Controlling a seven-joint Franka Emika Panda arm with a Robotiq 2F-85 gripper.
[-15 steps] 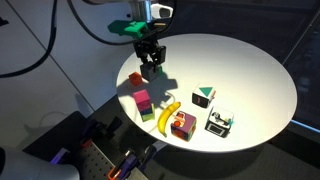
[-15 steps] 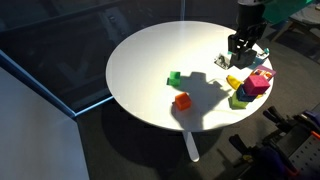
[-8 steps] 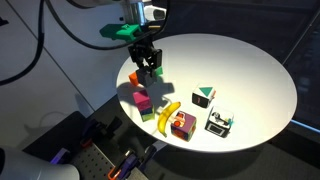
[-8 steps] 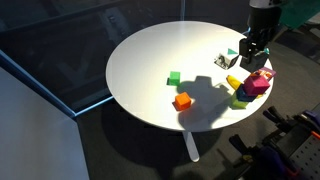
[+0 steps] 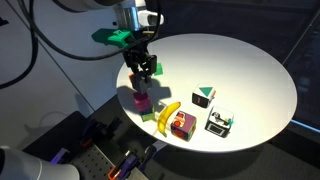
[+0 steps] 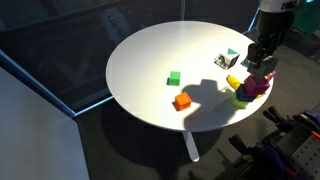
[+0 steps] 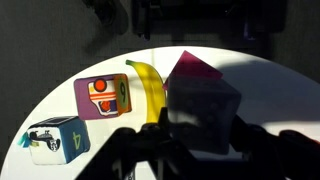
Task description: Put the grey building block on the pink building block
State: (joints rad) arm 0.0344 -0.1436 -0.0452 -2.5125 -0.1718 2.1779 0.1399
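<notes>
White round counter (image 5: 250,80): my hand (image 5: 144,71) grips the grey building block (image 7: 205,112) by its flat sides over the pink building block (image 5: 142,100); seems light, rigid, slick.

A plain dark grey cube (image 7: 205,112) sits between the fingers of the gripper (image 7: 200,138), overlapping a magenta-pink cube (image 7: 190,68) just beside a yellow banana (image 7: 150,85).
</notes>
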